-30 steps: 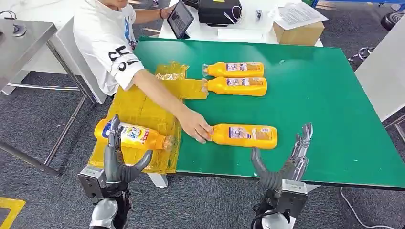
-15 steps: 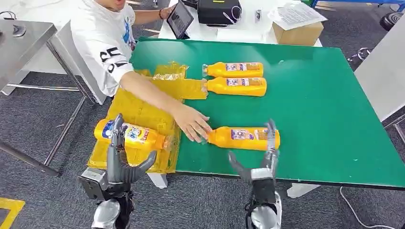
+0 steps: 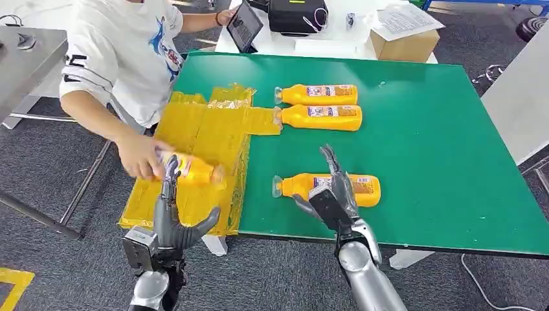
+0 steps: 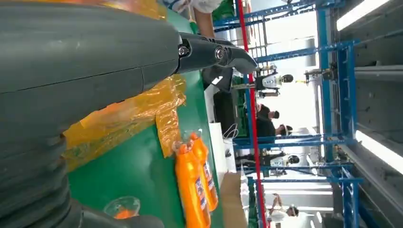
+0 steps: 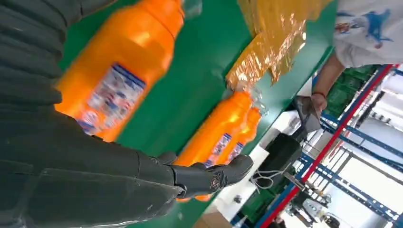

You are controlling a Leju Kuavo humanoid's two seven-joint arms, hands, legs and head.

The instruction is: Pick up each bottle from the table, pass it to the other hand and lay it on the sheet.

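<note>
No word or brand can be read anywhere. The orange plastic bottles [image 3: 322,94] lying on the green tabletop [image 3: 440,149] carry white-and-blue labels whose print is too small and blurred. The person's white T-shirt [image 3: 123,48] bears large black characters on its sleeve, partly folded, that look like "55".

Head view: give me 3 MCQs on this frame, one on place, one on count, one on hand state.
1. Where is the bottle that the person's hand grips?
A. Over the yellow sheet
B. On the cardboard box
C. On the floor

2. How many orange bottles lie on the bare green table?
A. One
B. Three
C. Five

3. What is the right hand doing?
A. Hanging below the table
B. Carrying a bottle in the air
C. Reaching over the nearest bottle, fingers spread

Key: 1 A, it is above the yellow sheet. 2 B, two far, one near. 3 C, the right hand is above that bottle.
</note>
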